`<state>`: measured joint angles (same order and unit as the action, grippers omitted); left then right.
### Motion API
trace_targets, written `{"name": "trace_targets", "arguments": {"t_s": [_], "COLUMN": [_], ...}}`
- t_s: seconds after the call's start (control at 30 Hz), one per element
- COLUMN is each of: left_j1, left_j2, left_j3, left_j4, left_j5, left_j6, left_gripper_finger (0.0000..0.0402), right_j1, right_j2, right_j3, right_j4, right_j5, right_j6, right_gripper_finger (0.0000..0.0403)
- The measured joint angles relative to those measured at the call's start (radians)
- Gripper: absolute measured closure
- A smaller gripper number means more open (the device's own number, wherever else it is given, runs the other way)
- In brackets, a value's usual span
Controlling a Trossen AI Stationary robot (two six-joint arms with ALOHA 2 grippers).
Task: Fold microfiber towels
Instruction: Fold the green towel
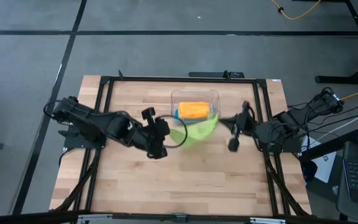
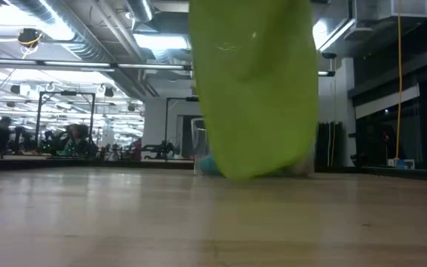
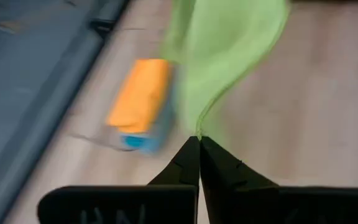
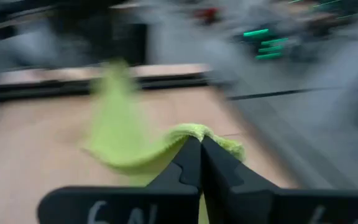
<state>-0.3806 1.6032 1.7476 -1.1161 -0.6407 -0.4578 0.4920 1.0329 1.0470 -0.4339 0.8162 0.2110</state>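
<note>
The lime green towel [image 1: 197, 129] is held up between my two grippers over the table's middle, just in front of the clear plastic bin [image 1: 194, 95]. My left gripper [image 1: 170, 133] is shut on the towel's left end. My right gripper [image 1: 220, 118] is shut on its right end. In the low view the towel [image 2: 254, 89] hangs as a wide sheet. The folded orange towel [image 1: 193, 110] lies in the bin on top of a teal blue one [image 3: 132, 142]. The pale grey-blue towel does not show. My left gripper pinches the green towel's left end at an edge or corner [image 3: 197, 129] between its two shut fingers, coming at a downward slant from the table's left. The cloth runs away from the fingertips in a sagging curve. My right gripper pinches the towel's right end [image 4: 199, 132] between its two shut fingers, coming level from the table's right. The cloth bunches over the fingertips and droops away from them. In the low view the towel's lower edge [image 2: 250, 174] hangs close to the table; whether it touches I cannot tell.
The clear bin stands at the table's far middle, right behind the hanging towel. A black frame [image 1: 104, 112] runs around the wooden tabletop. Bare wood [image 1: 185, 180] lies toward the near edge.
</note>
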Motion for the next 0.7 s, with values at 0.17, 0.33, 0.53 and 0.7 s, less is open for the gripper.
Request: {"name": "trace_targets", "arguments": {"t_s": [0.17, 0.33, 0.53, 0.7], "left_j1": [-0.022, -0.067, -0.135, -0.2], "left_j2": [0.0, -0.002, 0.0, 0.0], "left_j3": [0.082, 0.132, 0.134, 0.134], "left_j4": [-0.002, -0.014, -0.019, -0.019], "left_j5": [0.162, 0.25, 0.326, 0.355], "left_j6": [0.028, 0.013, -0.073, -0.117], "left_gripper_finger": [0.0402, 0.0402, 0.0402, 0.0402], "right_j1": [0.022, 0.044, 0.103, 0.175], "right_j2": [-0.024, -0.039, -0.037, -0.032], "right_j3": [0.001, 0.001, 0.001, 0.001], "right_j4": [-0.022, -0.079, -0.074, -0.044], "right_j5": [-0.103, -0.369, -0.505, -0.525], "right_j6": [0.097, 0.171, 0.28, 0.358], "right_gripper_finger": [0.04, 0.0401, 0.0401, 0.0401]}}
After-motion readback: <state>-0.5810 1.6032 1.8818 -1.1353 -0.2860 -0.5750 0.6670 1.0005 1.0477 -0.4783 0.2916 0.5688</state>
